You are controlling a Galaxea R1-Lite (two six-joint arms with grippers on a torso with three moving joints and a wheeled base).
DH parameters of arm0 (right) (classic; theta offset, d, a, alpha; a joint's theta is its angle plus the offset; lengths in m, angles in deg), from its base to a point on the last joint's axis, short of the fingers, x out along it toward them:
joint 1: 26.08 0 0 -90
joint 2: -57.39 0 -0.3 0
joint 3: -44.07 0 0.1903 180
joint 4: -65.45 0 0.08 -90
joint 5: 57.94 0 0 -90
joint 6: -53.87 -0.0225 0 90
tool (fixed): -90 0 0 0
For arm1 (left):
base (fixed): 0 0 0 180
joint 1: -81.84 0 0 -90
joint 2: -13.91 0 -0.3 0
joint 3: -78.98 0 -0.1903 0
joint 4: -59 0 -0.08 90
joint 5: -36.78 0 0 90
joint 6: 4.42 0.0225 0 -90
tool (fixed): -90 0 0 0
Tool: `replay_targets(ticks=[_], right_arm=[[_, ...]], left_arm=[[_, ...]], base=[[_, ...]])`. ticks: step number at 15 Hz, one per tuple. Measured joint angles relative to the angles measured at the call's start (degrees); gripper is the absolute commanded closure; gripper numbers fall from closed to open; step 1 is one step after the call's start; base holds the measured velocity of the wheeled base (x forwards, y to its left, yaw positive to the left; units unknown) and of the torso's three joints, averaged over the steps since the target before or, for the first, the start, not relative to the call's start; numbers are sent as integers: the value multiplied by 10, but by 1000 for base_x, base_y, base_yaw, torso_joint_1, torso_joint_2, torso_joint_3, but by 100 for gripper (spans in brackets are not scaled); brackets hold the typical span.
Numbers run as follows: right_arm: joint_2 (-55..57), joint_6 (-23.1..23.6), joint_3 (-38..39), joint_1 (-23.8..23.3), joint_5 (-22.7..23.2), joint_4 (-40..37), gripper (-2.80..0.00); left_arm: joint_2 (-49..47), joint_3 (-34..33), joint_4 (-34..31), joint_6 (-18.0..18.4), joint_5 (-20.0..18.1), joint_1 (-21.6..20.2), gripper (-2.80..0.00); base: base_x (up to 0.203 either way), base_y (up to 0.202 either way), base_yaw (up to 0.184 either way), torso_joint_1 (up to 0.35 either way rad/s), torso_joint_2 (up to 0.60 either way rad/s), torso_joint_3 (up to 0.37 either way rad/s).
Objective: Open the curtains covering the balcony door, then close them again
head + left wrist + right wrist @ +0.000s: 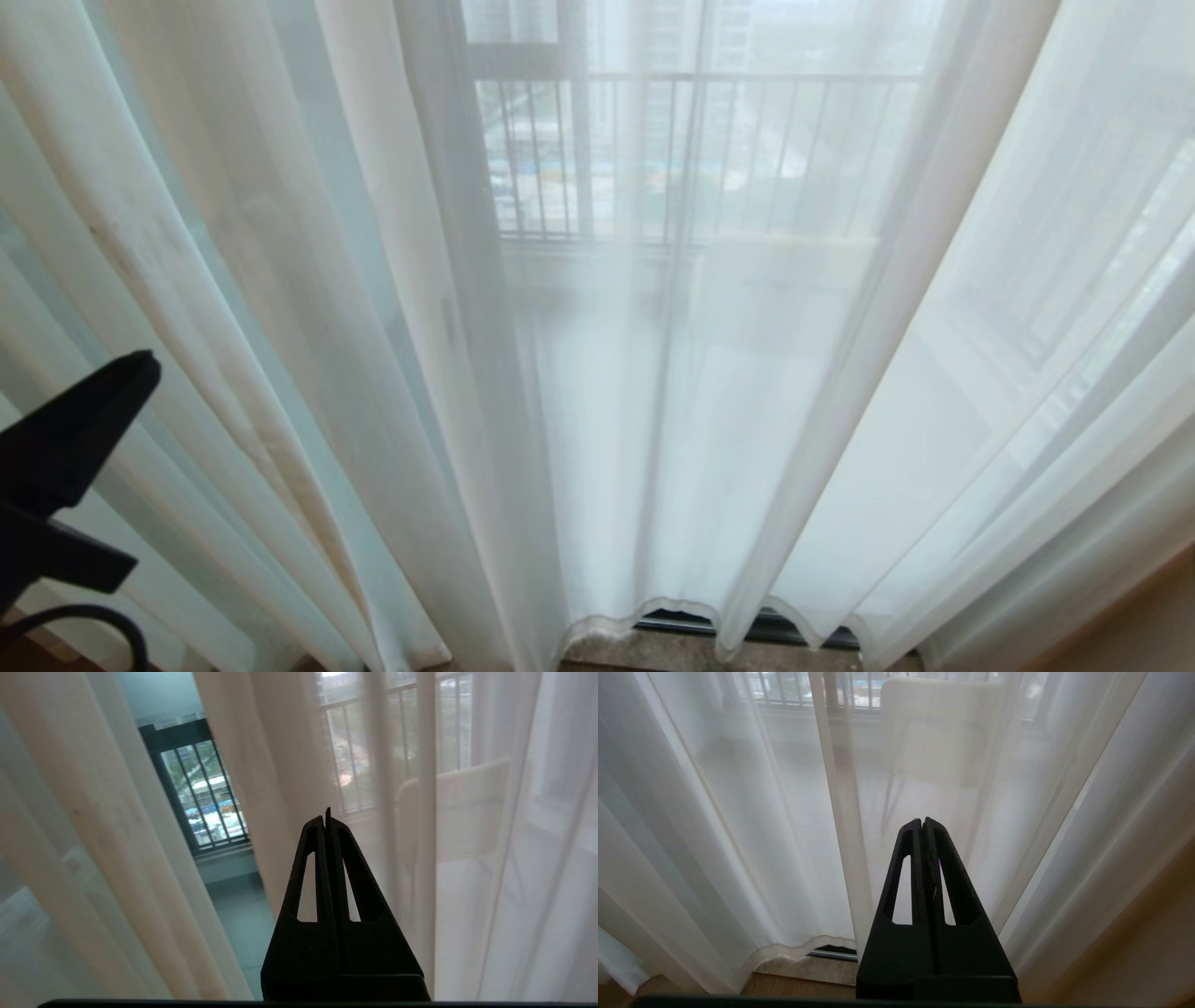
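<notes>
The curtains hang across the whole head view, sheer white panels in soft vertical pleats with a hemmed, wavy bottom edge just above the floor track. Through the fabric the balcony door frame and a railing of vertical bars show faintly. In the left wrist view a narrow gap between two pleats lets the dark railing show clearly. The left gripper is raised at the left edge of the head view, near the folds, its fingers pressed together on nothing. The right gripper points at the curtains low down, likewise closed and empty.
</notes>
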Motion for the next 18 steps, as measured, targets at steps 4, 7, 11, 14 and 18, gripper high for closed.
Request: replay_targets(ticks=[4,7,11,14,18], right_arm=[[0,0,0,0,0,0,0],[0,0,0,0,0,0,0],[0,0,0,0,0,0,0],[0,0,0,0,0,0,0],[0,0,0,0,0,0,0]], left_arm=[[89,-43,-21,6,-5,-98,0],[186,-55,-114,16,-2,-132,0],[326,-59,-303,19,9,-164,0],[368,-59,-396,-1,75,-173,0],[383,-59,-485,-19,157,-177,0]], base=[[0,0,0,0,0,0],[0,0,0,0,0,0],[0,0,0,0,0,0],[0,0,0,0,0,0],[0,0,0,0,0,0]])
